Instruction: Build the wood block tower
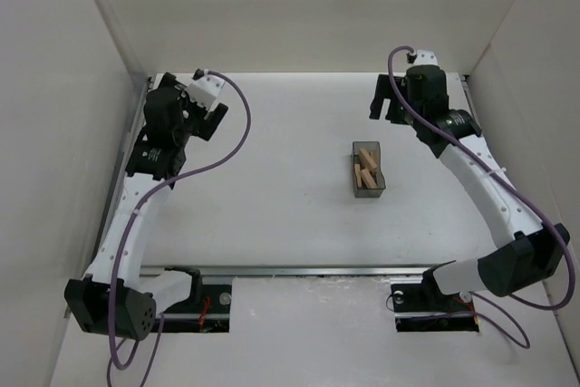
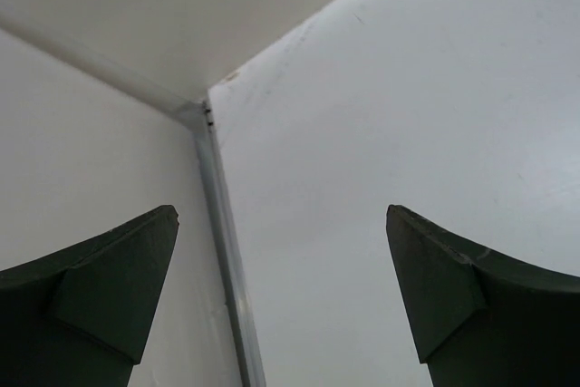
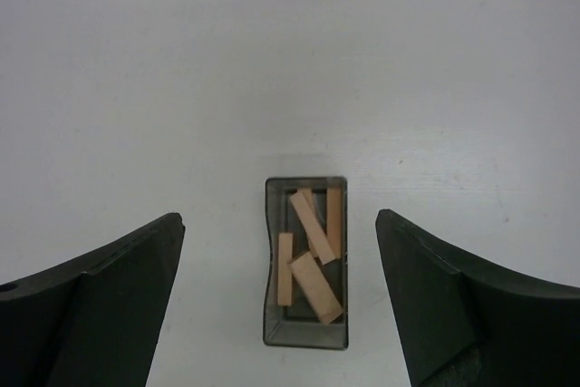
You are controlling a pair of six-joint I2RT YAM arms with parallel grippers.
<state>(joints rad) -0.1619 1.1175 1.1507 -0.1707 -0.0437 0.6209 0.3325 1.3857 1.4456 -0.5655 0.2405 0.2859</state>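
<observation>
From above: thin light-tan wooden planks [image 1: 366,172] jumbled in a small grey translucent rectangular bin [image 1: 369,195], right of centre on the table [image 1: 272,206], long axis near-to-far; no tower yet. Beyond it, right gripper [image 1: 385,108], clearly nearer; left gripper [image 1: 204,120] well apart, far-left. Left wrist: spread wide, empty, facing a white wall corner [image 2: 204,111]. Right wrist: spread wide, empty, bin ahead, lengthwise between the fingers.

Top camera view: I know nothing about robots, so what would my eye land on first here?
Probably the small grey bin, right of centre on the white table, with tan wooden planks jumbled inside. Then the right claw, gaping open just beyond the bin, and the left claw, open near the far left corner.
</observation>
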